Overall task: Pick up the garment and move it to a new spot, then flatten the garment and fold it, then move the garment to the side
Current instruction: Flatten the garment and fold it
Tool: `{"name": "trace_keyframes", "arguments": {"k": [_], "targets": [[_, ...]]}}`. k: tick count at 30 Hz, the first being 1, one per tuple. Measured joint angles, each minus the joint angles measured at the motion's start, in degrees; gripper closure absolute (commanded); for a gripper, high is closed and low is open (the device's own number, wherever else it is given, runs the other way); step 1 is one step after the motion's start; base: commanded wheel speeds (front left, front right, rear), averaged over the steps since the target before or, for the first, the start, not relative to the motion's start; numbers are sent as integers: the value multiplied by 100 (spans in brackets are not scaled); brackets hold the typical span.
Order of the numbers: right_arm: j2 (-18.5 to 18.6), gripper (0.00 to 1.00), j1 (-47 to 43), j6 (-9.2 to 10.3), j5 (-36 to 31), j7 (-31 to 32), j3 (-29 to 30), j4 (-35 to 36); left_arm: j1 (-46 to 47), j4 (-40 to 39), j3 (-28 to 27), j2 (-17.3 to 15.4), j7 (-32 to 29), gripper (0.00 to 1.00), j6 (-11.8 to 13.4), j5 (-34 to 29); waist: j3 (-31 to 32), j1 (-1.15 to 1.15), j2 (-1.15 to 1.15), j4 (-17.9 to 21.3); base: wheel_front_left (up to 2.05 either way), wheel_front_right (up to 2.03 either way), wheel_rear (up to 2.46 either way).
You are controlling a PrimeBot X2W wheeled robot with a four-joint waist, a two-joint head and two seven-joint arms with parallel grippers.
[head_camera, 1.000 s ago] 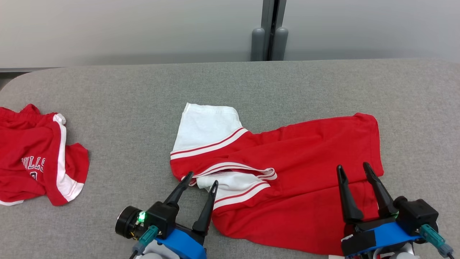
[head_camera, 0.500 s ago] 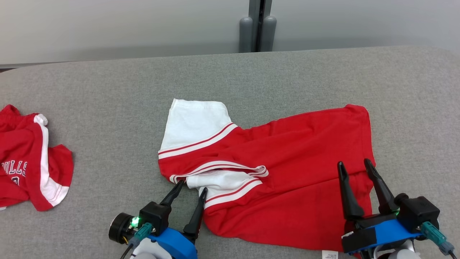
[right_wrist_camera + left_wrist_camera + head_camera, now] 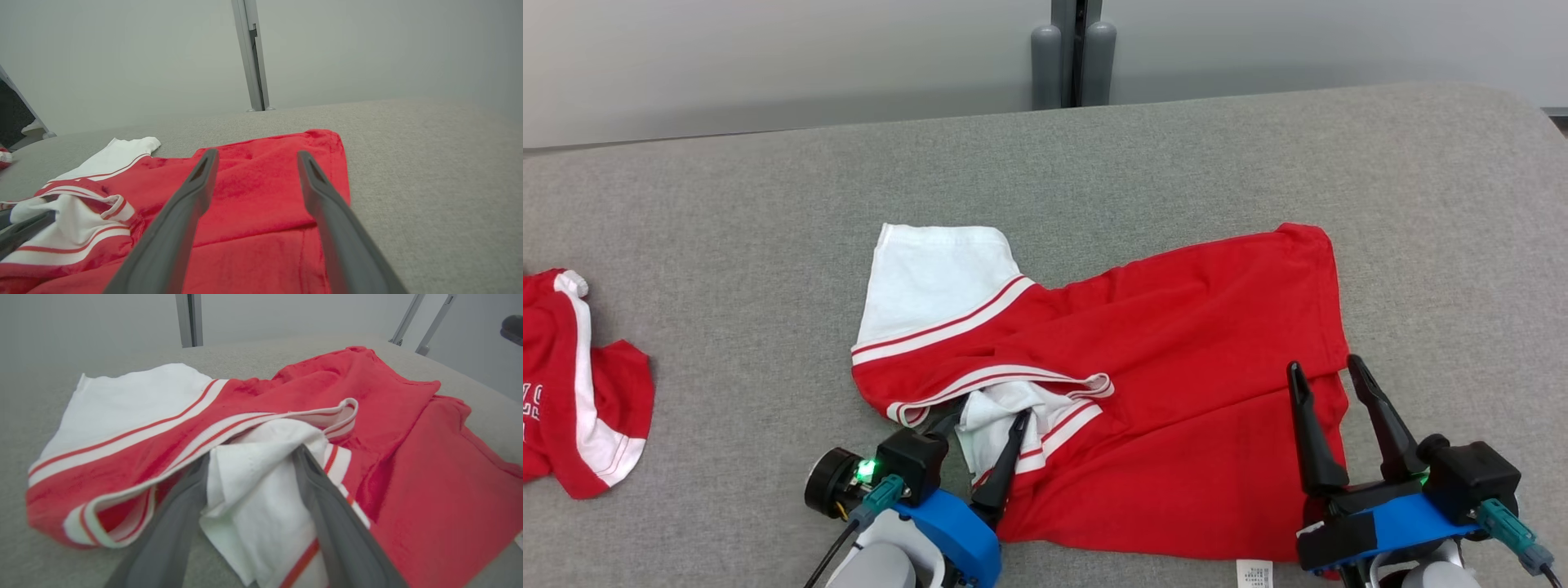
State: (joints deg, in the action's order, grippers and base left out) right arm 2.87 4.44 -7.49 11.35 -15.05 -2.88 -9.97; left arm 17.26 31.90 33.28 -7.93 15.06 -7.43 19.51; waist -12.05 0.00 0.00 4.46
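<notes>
A red shirt [image 3: 1176, 327] with white sleeves lies spread on the grey table [image 3: 727, 245]. My left gripper [image 3: 988, 412] is open at the shirt's near left, its two fingers straddling the crumpled white lower sleeve [image 3: 253, 486]. The left finger's tip reaches under the striped edge of the red fold above it. My right gripper [image 3: 1323, 365] is open with nothing between its fingers, hovering over the shirt's right hem [image 3: 261, 192]. The other white sleeve [image 3: 931, 278] lies flat at the far left of the shirt.
A second red and white garment [image 3: 572, 384] lies crumpled at the table's left edge. A grey post [image 3: 1072, 53] stands behind the table's far edge. The shirt's white label [image 3: 1252, 572] shows at its near edge.
The camera has swung, shifting the whole scene left and up. My left gripper has pushed forward onto the white lower sleeve, which is now bunched between its fingers. The right gripper holds its place.
</notes>
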Motion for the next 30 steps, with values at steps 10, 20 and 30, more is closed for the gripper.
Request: {"name": "trace_keyframes", "arguments": {"k": [10,20,30], "targets": [[0,0,-49,0,41,0,66,4,61,-19,41,10,0,100,0,156,90,0,0,-42,0,0,0],[1,0,-211,0,90,-1,136,-51,-691,-1087,-977,-43,0,100,4,-68,343,0,0,-476,0,0,0],[-1,0,-349,0,100,0,144,-200,-1976,-1614,-1802,79,0,100,109,-168,595,0,0,-956,0,0,0]]}}
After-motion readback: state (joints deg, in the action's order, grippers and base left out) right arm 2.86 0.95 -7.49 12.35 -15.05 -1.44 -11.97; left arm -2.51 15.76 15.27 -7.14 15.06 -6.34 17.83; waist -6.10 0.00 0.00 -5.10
